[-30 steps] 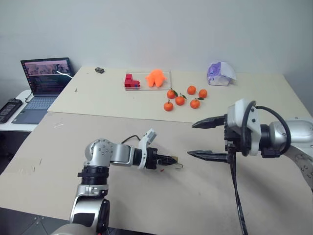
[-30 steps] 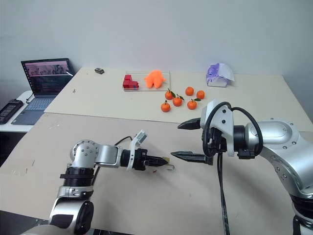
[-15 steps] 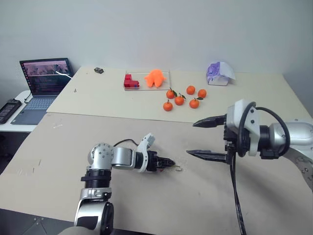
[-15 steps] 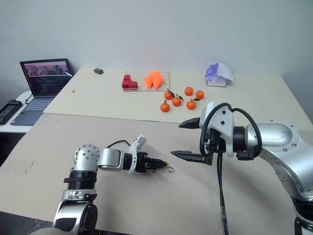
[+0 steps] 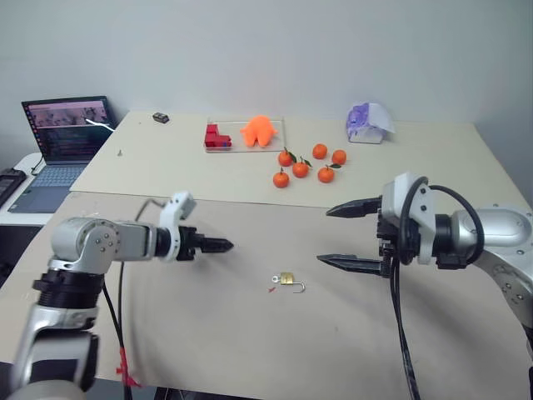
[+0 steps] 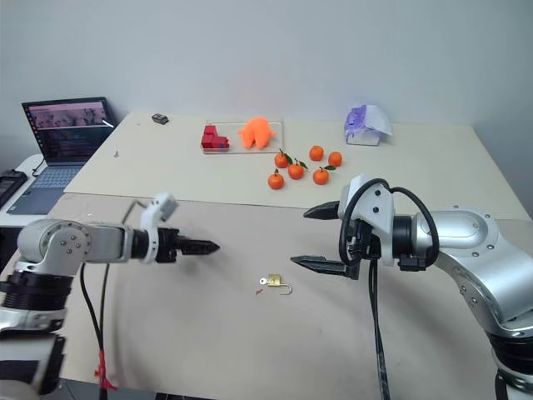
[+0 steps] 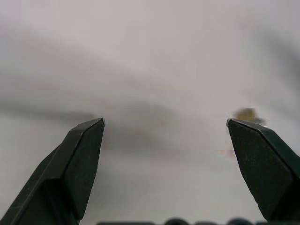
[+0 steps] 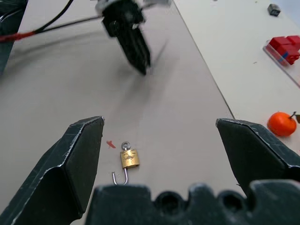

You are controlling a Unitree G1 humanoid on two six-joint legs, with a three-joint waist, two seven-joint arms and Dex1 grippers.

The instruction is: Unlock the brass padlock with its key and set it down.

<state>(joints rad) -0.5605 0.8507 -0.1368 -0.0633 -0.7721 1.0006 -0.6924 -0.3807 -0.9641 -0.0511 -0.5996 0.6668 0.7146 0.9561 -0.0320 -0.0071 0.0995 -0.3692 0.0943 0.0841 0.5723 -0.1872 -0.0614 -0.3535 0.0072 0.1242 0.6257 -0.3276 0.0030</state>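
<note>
One brass padlock (image 5: 286, 278) lies flat on the tan surface (image 5: 208, 333) between my two claws, touching neither, its thin silver shackle swung open to one side; the key (image 8: 125, 146) appears to sit in the end of the body away from the shackle, though it is too small to be sure. My left claw (image 5: 218, 245) hangs well off to the left of the padlock with its two black fingers spread wide and nothing between them. My right claw (image 5: 346, 236) hovers just to the right of the padlock, likewise spread and empty, pointing across toward my left. Judged from the open shackle and the padlock resting free, the unlocking and the setting-down look done, so the step in hand is a clean retreat: I should keep both claws spread, draw them up and away without sweeping low over the surface, and avoid brushing the shackle or the key, since so light a thing would skid at a touch. Behind, on the farther surface, are six oranges (image 5: 301, 169), a clear tray (image 5: 281, 137) with red blocks (image 5: 215, 137) and an orange toy (image 5: 257, 131); a laptop (image 5: 60, 143) stands at the far left. Against a second ago: my left claw was then pinched on the padlock near the middle; it has since let go, opened fully and swung out leftward, while my right claw has kept its place.
</note>
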